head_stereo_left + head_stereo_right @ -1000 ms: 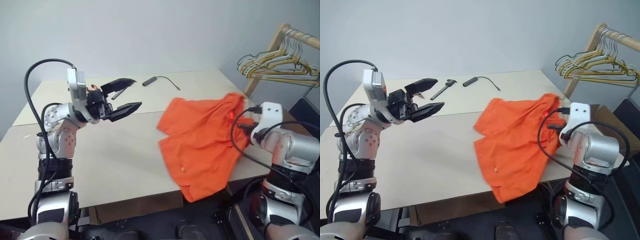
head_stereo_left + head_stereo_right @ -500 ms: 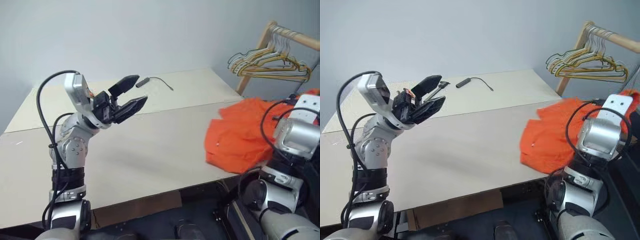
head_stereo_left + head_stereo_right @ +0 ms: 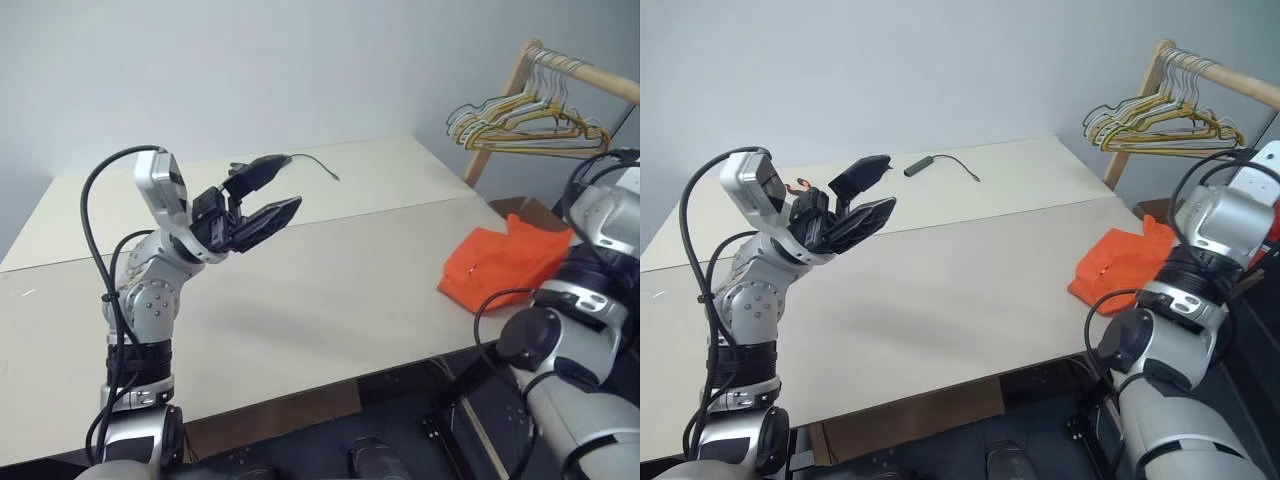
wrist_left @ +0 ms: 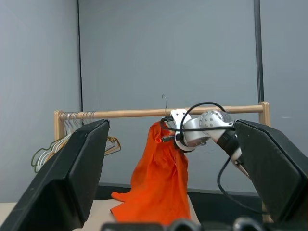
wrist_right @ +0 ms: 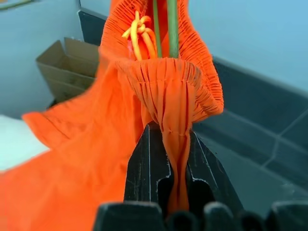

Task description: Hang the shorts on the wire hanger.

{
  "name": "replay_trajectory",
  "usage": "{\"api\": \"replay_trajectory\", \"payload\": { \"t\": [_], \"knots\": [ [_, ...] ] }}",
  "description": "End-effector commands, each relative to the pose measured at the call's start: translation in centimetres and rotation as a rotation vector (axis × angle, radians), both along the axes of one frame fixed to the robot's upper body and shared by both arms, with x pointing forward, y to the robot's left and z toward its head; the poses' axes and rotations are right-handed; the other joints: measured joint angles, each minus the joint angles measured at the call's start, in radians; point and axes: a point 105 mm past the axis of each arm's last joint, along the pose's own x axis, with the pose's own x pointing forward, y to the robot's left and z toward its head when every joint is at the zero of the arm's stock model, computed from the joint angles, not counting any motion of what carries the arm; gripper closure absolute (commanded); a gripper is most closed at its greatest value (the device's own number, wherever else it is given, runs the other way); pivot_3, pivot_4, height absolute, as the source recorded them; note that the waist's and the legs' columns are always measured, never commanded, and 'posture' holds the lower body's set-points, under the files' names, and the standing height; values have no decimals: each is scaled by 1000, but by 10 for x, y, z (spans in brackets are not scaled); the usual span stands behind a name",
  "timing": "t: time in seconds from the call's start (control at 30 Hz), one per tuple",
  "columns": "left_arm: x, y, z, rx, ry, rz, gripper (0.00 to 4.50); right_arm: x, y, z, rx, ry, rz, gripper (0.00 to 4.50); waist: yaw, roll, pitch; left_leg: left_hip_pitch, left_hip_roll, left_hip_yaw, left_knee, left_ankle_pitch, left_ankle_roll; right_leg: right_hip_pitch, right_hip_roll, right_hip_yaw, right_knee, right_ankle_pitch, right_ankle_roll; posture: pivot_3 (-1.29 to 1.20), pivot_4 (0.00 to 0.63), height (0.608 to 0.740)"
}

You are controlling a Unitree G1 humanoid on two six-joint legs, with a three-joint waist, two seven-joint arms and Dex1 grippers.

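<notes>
The right gripper (image 5: 166, 168) has its fingers pinched tight on the gathered waistband of the orange shorts (image 4: 161, 180), lifting them off the table (image 3: 330, 290) edge beside the wooden rail (image 4: 144, 113). The left gripper (image 3: 272, 192) hovers over the table, fingers spread wide, empty.

You see the shorts (image 5: 86, 159) in bright, plain orange, with a yellow drawcord (image 5: 137, 33) at the gathered waistband. The wire hanger (image 5: 172, 29) inside them is dull olive-green. The table (image 3: 330, 290) is pale beige. The bundled hangers (image 3: 520, 125) are yellow and silver-grey on a light wooden rail (image 3: 580, 75).
</notes>
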Motion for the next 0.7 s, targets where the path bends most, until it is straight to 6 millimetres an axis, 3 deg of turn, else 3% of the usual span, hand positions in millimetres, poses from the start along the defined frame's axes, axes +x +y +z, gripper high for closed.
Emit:
{"api": "replay_trajectory", "payload": {
  "t": [0.03, 0.33, 0.7],
  "knots": [
    [-6, -2, 7, 4, -40, -6, 12, -5, -14, 19, 16, -90, -58, 4500, 1, 0, 0, 0, 0, 0, 0, 0, 0, 0, 0, 0, 0, 0, 0, -82, 0, 740],
    [-4, -4, 5, 21, -40, -13, 12, -8, -33, 7, 191, -112, -83, 4500, 0, 2, 1, 0, 0, 1, -1, 0, 0, 1, 0, 1, -2, 0, 0, -88, 0, 740],
    [-8, -8, 2, 36, -45, -39, 12, 0, -23, -7, 238, -73, -60, 4500, 3, 2, 1, 0, 0, 1, -1, 0, 0, 1, 0, 1, -3, 0, 1, -79, 0, 740]
  ]
}}
